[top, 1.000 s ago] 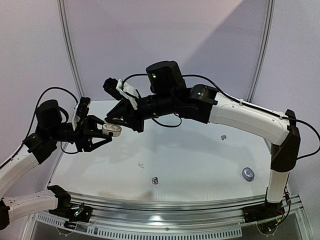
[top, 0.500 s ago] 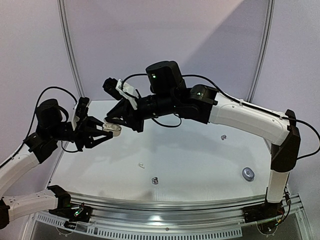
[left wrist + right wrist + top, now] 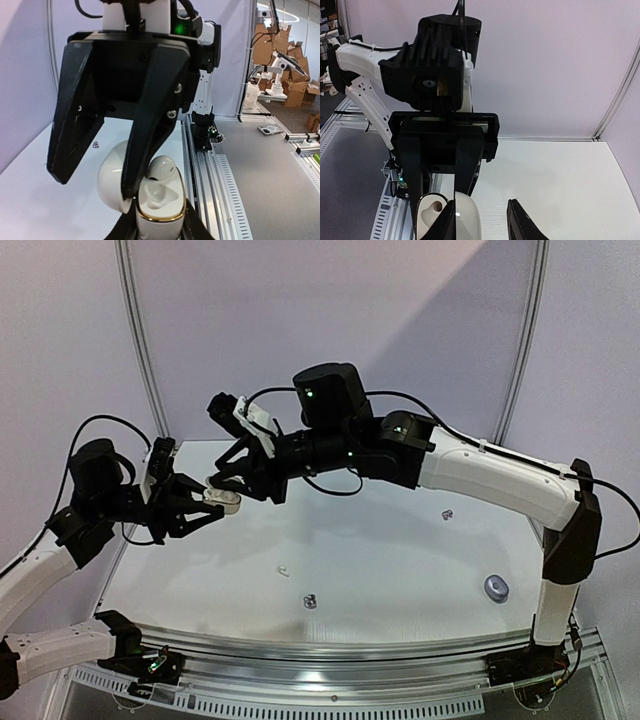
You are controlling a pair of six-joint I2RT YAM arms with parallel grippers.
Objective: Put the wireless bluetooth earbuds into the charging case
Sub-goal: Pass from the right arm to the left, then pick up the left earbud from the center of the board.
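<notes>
Left gripper clamped on white charging case, mid-left of frame, lid open. Right gripper jaws apart at its lid. Grey case lower right on table. Earbuds, four: one white seated, one white loose centre, two grey. Likely light, glossy, slippery: pinch across the body.

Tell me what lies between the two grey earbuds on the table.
Nothing: in the top view the table between the near grey earbud and the far grey earbud is bare.
</notes>
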